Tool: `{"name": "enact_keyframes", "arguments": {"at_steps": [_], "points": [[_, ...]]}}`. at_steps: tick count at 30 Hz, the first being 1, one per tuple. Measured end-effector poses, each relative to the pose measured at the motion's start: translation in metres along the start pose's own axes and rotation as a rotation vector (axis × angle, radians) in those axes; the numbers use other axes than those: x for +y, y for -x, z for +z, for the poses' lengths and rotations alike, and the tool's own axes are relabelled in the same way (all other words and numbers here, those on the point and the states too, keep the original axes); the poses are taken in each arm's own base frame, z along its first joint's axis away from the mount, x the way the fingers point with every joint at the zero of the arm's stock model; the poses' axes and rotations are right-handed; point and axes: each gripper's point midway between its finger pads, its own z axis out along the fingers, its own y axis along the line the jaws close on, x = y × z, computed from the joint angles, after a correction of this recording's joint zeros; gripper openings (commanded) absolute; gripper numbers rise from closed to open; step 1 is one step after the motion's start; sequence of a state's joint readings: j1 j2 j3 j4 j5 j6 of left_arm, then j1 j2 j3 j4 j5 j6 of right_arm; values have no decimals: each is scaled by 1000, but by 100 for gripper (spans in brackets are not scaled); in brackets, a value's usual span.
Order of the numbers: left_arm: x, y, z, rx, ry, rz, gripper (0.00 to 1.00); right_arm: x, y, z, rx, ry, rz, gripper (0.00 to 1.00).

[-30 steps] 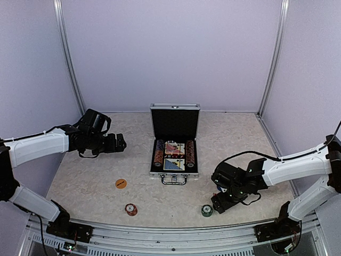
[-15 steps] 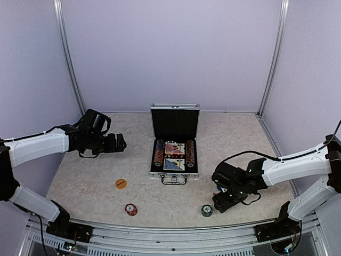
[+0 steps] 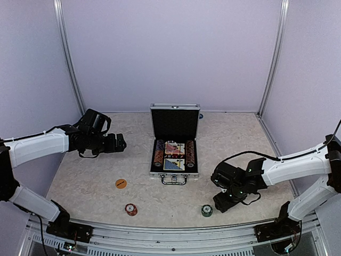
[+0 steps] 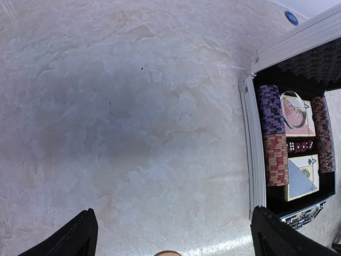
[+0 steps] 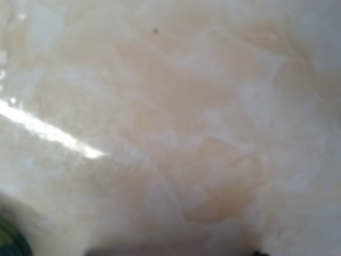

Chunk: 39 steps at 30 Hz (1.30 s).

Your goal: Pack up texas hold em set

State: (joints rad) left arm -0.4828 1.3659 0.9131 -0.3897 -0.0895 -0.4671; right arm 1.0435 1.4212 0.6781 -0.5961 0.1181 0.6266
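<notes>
The silver case point(image 3: 174, 173) lies open at mid-table, its black-lined lid point(image 3: 175, 122) upright. Inside are chip stacks point(image 4: 275, 138) and red and blue card decks point(image 4: 302, 176). On the table in front lie an orange disc point(image 3: 121, 183), a red chip stack point(image 3: 130, 209) and a green chip stack point(image 3: 206, 210). My left gripper point(image 3: 118, 143) hovers left of the case, open and empty point(image 4: 171, 213). My right gripper point(image 3: 219, 202) is low over the table just right of the green stack point(image 5: 10, 242). Its fingers hardly show.
A small blue disc point(image 4: 291, 17) lies behind the case's right rear corner. Lilac walls close off the back and both sides. The table's metal front rail point(image 3: 170, 226) runs just below the loose chips.
The right wrist has stayed beside the green chip stack. The blue disc has moved from by the right gripper to behind the case. The left arm and the other things on the table have not moved.
</notes>
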Motion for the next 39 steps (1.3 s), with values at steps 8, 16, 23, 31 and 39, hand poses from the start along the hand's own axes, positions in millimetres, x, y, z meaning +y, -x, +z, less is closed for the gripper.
{"name": "enact_keyframes", "arguments": {"at_steps": [8, 16, 23, 31, 39], "points": [[0, 0, 0, 0, 0, 0, 99, -1, 2, -10, -11, 0, 34, 88], [0, 0, 0, 0, 0, 0, 99, 4, 68, -78, -244, 39, 139, 95], [-1, 0, 0, 2, -3, 0, 99, -31, 109, -111, -400, -4, 281, 96], [-1, 0, 0, 2, -4, 0, 99, -91, 157, -115, -507, -103, 423, 96], [-1, 0, 0, 1, -4, 0, 99, -154, 249, -99, -594, -181, 498, 92]]}}
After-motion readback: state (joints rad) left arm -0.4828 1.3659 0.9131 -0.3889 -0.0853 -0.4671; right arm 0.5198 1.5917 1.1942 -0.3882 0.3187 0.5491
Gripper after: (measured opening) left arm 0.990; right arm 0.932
